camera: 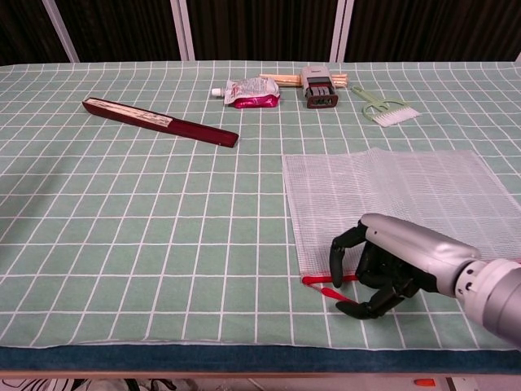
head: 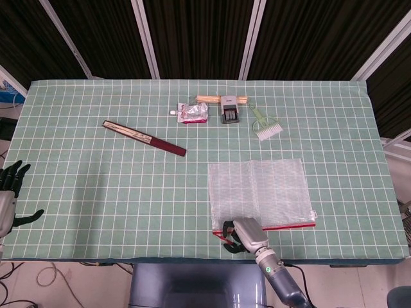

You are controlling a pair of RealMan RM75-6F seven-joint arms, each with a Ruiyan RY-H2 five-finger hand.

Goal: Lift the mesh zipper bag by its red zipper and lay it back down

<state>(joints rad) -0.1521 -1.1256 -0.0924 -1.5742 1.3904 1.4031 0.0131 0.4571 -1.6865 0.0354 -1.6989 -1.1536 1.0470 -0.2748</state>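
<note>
Green checked cloth covers the table (head: 96,205), dark panels behind it, and the mesh zipper bag (head: 260,189) lies flat at about 5 o'clock, near the front edge. Its red zipper (head: 292,225) runs along the near side, and the right hand (camera: 391,265) is over the zipper's left end with fingers curled down around it; honestly can't tell yet whether it's actually pinching the red strip or just touching. Looks like a light, floppy thing, so I'd guess it'll sag and drape once lifted by one corner, and the zipper tape is the only firm bit worth grabbing. Not much cloth between zipper and table edge, so going straight up seems safer than dragging toward 6. Left hand (head: 11,192) sits wide and empty way over at 9 o'clock. Closed fan (head: 144,138), crumpled tube (head: 191,113), stamp (head: 229,110), and small brush (head: 264,124) are all well apart toward 12, so plenty of room.
</note>
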